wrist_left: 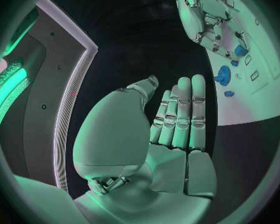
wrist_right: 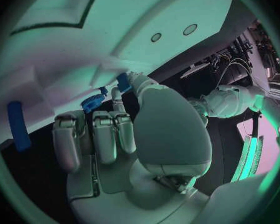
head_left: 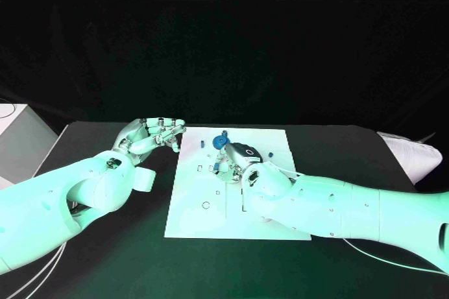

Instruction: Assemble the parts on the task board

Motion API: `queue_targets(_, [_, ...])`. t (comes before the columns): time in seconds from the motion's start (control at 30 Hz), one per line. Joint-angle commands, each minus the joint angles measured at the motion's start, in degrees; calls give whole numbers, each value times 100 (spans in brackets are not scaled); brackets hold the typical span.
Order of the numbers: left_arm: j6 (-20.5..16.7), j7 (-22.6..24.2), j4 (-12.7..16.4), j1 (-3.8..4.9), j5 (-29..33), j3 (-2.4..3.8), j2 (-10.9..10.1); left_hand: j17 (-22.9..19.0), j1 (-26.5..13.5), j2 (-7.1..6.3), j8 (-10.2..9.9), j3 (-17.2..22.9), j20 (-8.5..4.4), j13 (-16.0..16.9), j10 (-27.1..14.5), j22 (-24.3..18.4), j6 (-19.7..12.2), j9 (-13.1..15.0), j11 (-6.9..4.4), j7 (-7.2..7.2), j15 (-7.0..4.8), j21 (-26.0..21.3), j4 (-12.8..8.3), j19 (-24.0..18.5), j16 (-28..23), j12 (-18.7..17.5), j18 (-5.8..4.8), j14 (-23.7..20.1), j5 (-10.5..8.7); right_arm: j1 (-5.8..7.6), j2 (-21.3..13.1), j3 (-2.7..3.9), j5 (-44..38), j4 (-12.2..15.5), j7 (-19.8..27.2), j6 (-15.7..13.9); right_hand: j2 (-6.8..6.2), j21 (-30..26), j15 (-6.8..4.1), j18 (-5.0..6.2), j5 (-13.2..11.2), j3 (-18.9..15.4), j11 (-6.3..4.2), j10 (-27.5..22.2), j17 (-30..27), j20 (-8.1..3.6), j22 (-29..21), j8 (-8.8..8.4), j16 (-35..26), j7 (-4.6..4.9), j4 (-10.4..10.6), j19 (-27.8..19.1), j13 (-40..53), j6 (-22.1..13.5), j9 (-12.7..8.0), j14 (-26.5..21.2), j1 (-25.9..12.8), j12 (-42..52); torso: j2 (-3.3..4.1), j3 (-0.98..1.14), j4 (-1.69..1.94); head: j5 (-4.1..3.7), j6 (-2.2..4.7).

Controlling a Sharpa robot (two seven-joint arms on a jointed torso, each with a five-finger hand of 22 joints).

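Note:
The white task board (head_left: 271,143) lies in the middle of the black table. A blue gear-shaped part (head_left: 220,141) stands near its far edge, also seen as the gear (wrist_right: 92,103) and the gear (wrist_left: 222,75). My right hand (head_left: 239,161) hovers low over the board just in front of the gear and pinches a small blue part (wrist_right: 123,82) between thumb and a finger; the same part (wrist_left: 241,50) shows at its fingertips. My left hand (head_left: 154,135) hangs beside the board's far left corner, fingers straight and apart from everything, as the left hand (wrist_left: 177,119) holding nothing.
A long blue bar (wrist_right: 15,126) lies on the board away from the gear. A small blue piece (head_left: 269,154) sits right of my right hand. Several slots and holes (head_left: 207,205) mark the board's near half. A white box (head_left: 19,140) stands at the table's left.

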Motion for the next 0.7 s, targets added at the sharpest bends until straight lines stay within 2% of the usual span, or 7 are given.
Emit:
queue_targets(0.03, [89, 24, 6, 1, -14, 4, 5, -6, -4, -18, 6, 3, -7, 5, 30, 8, -11, 9, -21, -20, -1, 38, 38, -36, 33, 33, 40, -26, -8, -4, 7, -2, -58, -2, 75, 112, -38, -4, 51, -27, -48, -54, 39, 579, 1509, 39, 1475, -23, 24, -5, 17, 580, 1478, -58, -12, 588, 26, -17, -1, 0, 1, -3, -6])
queue_targets(0.33, [88, 23, 5, 1, -14, 4, 2, -6, -4, -18, 6, 3, -7, 5, 30, 8, -11, 9, -21, -20, -1, 38, 38, -36, 33, 33, 40, -26, -8, -4, -4, -4, -57, 10, 105, 94, -45, -6, 57, -26, -80, -104, 45, 548, 1509, 46, 1473, -30, 24, 0, 33, 579, 1449, -78, -19, 588, 30, -46, 0, -2, -2, 0, -5])
queue_targets(0.47, [90, 22, 3, 1, -15, 4, 3, -6, -4, -18, 6, 3, -7, 5, 30, 8, -11, 9, -21, -20, -1, 38, 38, -36, 33, 33, 40, -26, -8, -7, -44, -4, -57, 76, 178, -24, -81, -18, 74, -23, -137, -294, 63, 507, 1509, 64, 1464, -52, 24, 18, 103, 574, 1411, -151, -42, 588, 33, -86, -3, 0, 3, -1, 0])
queue_targets(0.53, [95, 17, -1, 1, -29, 4, 4, -6, -4, -18, 6, 3, -7, 5, 30, 8, -11, 9, -21, -20, -1, 38, 38, -36, 33, 33, 40, -26, -8, -9, -79, -4, -57, 132, 232, -124, -105, -50, 94, -15, -282, -532, 88, 431, 1509, 82, 1440, -96, 24, 47, 191, 560, 1341, -261, -74, 588, 1, -156, -4, -1, 0, 3, 3])
queue_targets(0.63, [103, -18, -10, 0, -94, 4, 7, -15, -14, -56, -3, -21, -7, -1, 4, 5, -37, 10, -23, -27, 1, 46, 51, -50, 37, 19, 39, -35, -9, -10, -138, -3, -53, 216, 289, -246, -33, -67, 165, -11, -534, -1028, 174, 328, 1509, 140, 1429, -245, 24, 137, 223, 552, 1246, -514, -157, 588, -16, -249, -5, 0, -4, 7, 12])
queue_targets(0.7, [111, -55, -20, 0, -149, 4, 10, -18, -39, -85, -9, -52, -6, -4, -15, 2, -53, 9, -26, -35, 2, 46, 65, -55, 39, 11, 39, -37, -9, -10, -193, -3, -51, 289, 317, -322, -44, -71, 208, -10, -627, -1284, 224, 287, 1509, 178, 1426, -353, 24, 199, 237, 551, 1209, -667, -217, 588, -15, -282, -8, 3, -8, 13, 17])
